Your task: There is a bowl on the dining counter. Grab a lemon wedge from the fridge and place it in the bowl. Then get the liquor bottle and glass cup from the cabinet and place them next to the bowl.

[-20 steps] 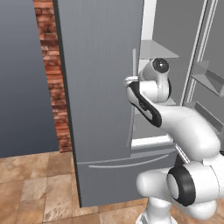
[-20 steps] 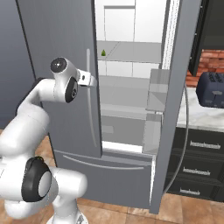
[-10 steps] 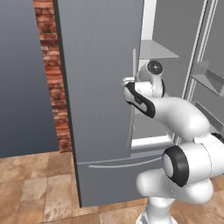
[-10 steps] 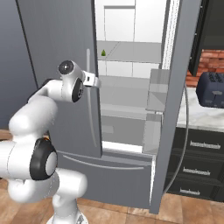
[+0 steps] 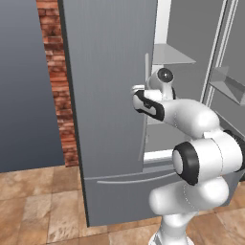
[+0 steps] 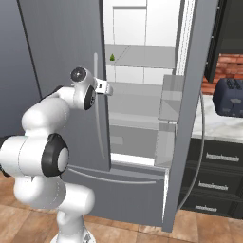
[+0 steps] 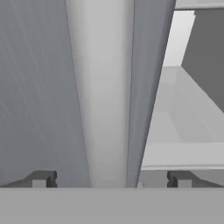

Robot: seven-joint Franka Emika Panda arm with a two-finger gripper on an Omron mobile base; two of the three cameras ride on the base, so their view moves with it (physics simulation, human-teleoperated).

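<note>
Item: my gripper, jaws wide, straddling the left fridge door handle, holding nothing. Lemon wedge: upper fridge shelf, left edge. Handling advice: I should centre the handle between my fingertips before closing, then pull steadily outward.

I see a dark toaster on the pale counter at right, black drawers beneath it, a brick wall (left side), and tan floor tiles.
</note>
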